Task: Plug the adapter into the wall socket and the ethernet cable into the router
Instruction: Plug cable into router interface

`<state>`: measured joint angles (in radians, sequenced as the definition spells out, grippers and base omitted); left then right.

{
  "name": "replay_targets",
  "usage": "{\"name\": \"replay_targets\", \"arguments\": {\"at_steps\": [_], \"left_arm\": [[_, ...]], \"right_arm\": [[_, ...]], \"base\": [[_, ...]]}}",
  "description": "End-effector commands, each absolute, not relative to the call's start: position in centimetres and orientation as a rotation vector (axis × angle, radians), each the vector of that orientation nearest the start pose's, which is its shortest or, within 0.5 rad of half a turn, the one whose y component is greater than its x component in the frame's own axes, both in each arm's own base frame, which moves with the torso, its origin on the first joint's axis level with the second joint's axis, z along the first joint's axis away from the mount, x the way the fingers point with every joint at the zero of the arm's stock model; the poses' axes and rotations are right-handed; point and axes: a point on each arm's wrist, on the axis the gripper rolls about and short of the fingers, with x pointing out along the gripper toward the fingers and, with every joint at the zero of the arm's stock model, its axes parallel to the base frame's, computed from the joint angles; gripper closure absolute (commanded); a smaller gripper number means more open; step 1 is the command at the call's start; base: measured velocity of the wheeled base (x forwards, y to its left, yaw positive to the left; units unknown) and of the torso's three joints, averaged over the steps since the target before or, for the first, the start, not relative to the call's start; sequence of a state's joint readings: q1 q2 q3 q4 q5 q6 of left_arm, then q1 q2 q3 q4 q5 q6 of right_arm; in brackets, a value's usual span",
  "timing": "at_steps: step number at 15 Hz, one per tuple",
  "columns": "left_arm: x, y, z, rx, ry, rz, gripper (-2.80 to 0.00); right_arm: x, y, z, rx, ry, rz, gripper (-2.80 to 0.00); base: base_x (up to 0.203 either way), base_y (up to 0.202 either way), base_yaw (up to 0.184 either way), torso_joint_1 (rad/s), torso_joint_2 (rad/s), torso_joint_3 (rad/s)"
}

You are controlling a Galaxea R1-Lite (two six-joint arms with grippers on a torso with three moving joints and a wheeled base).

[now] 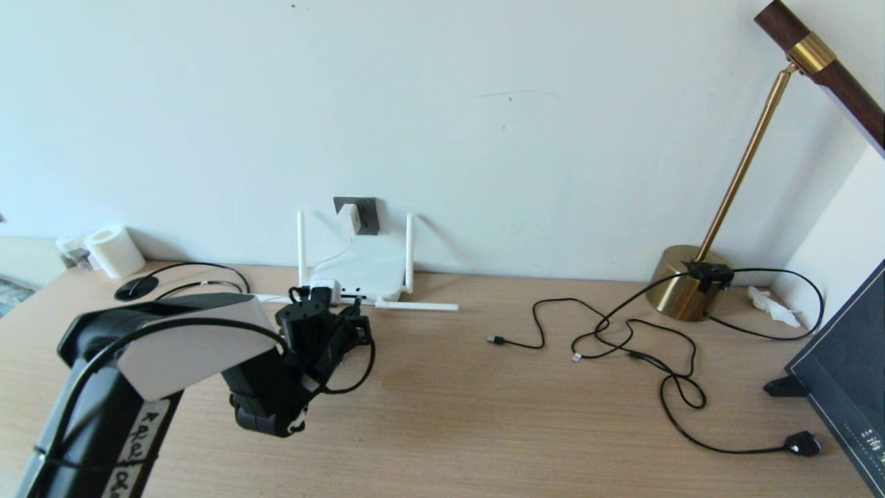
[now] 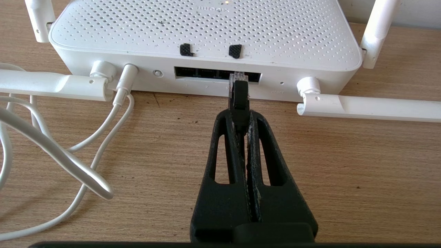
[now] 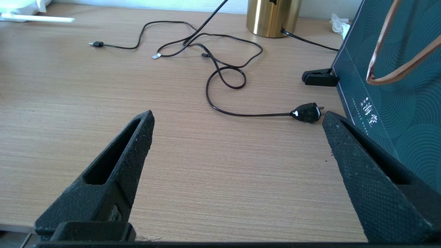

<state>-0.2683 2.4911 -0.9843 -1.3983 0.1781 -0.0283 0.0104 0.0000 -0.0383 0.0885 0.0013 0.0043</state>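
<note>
The white router (image 2: 206, 31) lies flat against the wall under the dark grey wall socket (image 1: 366, 214). The white adapter (image 1: 350, 218) sits in that socket, and its thin white cord (image 2: 119, 93) runs to the router's front edge. My left gripper (image 2: 241, 115) is shut on the black boot of the ethernet cable (image 2: 238, 94). The cable's clear plug tip touches the row of dark ports (image 2: 203, 73) at its right end. In the head view the left gripper (image 1: 354, 324) hovers just in front of the router (image 1: 366, 266). My right gripper (image 3: 237, 115) hangs open over bare table, holding nothing.
Two router antennas (image 2: 368, 108) lie folded flat along the table in front of it. Thin black cables (image 1: 622, 339) with a black plug (image 1: 802, 443) sprawl at the right. A brass lamp (image 1: 684, 280) and a dark box (image 1: 843, 373) stand at the far right; a paper roll (image 1: 116, 250) sits at the back left.
</note>
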Motion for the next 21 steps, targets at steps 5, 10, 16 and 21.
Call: {"name": "replay_targets", "arguments": {"at_steps": [5,10,16,21], "left_arm": [[41.22,-10.92,0.13,-0.005,0.103,-0.087,0.0],[41.34,-10.89,0.05,-0.005,0.101,-0.086,0.0],[41.45,-10.92,0.29,-0.004,0.092,-0.086,0.0],[41.4,-10.9,0.44,-0.004,0.091,-0.086,0.0]], "right_arm": [[-2.59,-0.02,7.69,0.004,0.051,0.012,-2.8],[-2.58,-0.02,7.7,0.004,0.052,0.012,-2.8],[-2.59,-0.02,7.7,0.004,0.052,0.012,-2.8],[-2.59,-0.02,7.7,0.004,0.052,0.012,-2.8]], "base": [[0.0,0.0,0.0,0.0,0.0,0.0],[0.0,0.0,0.0,0.0,0.0,0.0],[0.0,0.0,0.0,0.0,0.0,0.0],[0.0,0.0,0.0,0.0,0.0,0.0]]}}
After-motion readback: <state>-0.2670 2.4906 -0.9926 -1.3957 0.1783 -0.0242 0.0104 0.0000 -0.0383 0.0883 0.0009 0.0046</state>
